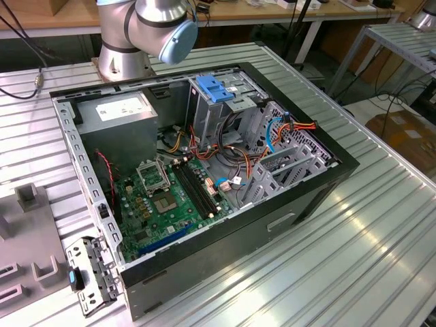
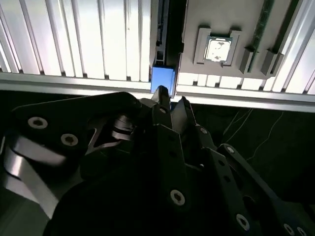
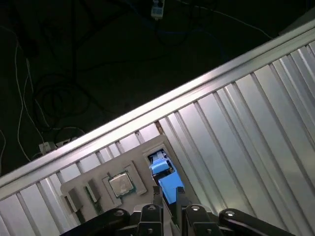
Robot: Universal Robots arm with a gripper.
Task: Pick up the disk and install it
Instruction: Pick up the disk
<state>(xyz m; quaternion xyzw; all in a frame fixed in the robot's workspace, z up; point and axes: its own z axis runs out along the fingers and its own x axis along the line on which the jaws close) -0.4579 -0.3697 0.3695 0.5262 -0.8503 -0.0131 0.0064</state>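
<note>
In both wrist views the disk stands edge-on at the rim of a grey fixture plate (image 2: 236, 29) (image 3: 83, 194), showing its blue plastic end (image 2: 162, 79) (image 3: 167, 181) and a dark narrow edge. My gripper (image 2: 171, 101) (image 3: 168, 197) is above the disk, nearly shut and starting to open, and it holds nothing. In the exterior view the open computer case (image 1: 327, 194) lies on the ribbed metal table, and the arm's base (image 1: 146, 27) stands behind it.
A square processor chip (image 2: 216, 49) (image 3: 120, 184) sits in a holder on the fixture plate. Just beside the disk is the table's edge (image 2: 74, 83) (image 3: 147, 113), with dark floor and cables beyond. Inside the case are a blue-topped drive cage (image 1: 218, 88), a grey power supply (image 1: 122, 109) and the motherboard (image 1: 170, 197).
</note>
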